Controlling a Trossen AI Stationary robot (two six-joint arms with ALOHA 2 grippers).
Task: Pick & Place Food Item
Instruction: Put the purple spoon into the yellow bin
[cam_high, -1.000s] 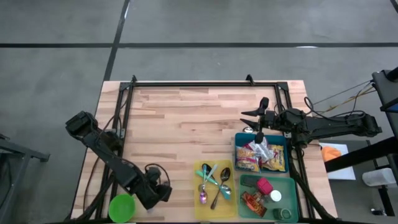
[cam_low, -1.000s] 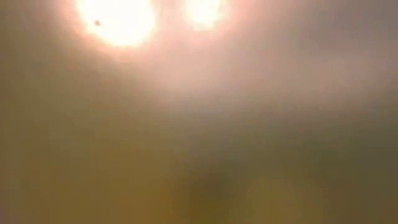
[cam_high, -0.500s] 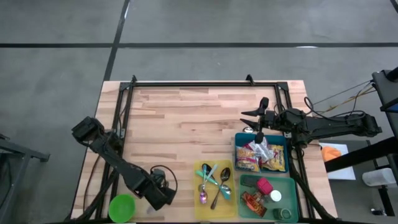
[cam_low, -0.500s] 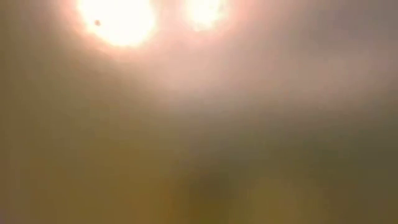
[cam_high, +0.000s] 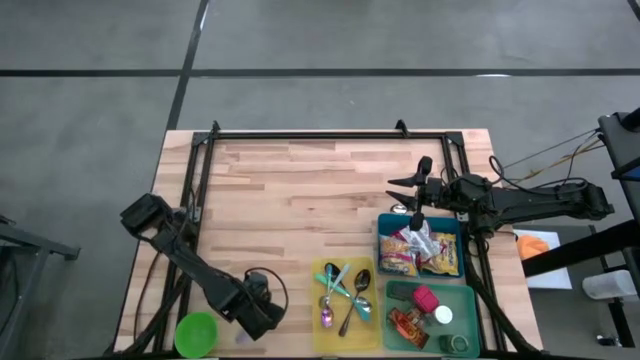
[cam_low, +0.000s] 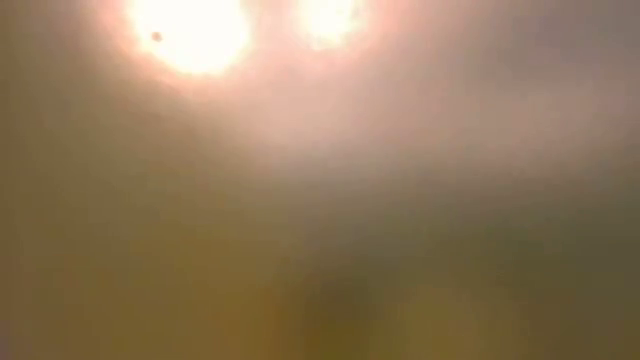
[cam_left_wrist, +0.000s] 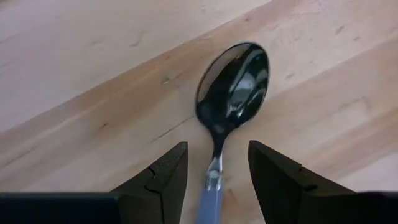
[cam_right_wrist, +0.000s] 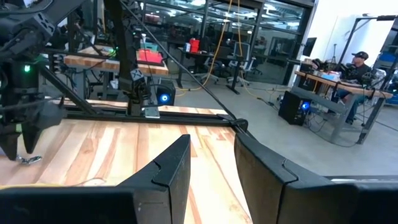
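The left gripper hangs low over the near left part of the wooden surface, just beside a green cup at the near edge. In the left wrist view its two dark fingers stand apart on either side of the blue handle of a spoon, whose shiny bowl lies on the wood ahead of them; the fingers are spread and do not press the handle, so the spoon lies free between them rather than gripped. The right gripper sits over the far edge of the blue bin at the right side of the surface, its arm reaching in from the right. Its own fingers show in the right wrist view with a clear gap between them and nothing in that gap, so they are parted and empty. The food packets, yellow and red with crumpled wrappers, lie in the blue bin just below that gripper. Beside it stands a yellow bin with several spoons, and a green bin holding small bottles and jars. The low view shows only a bright blur. In the right wrist view a person sits at a desk far off in the room.
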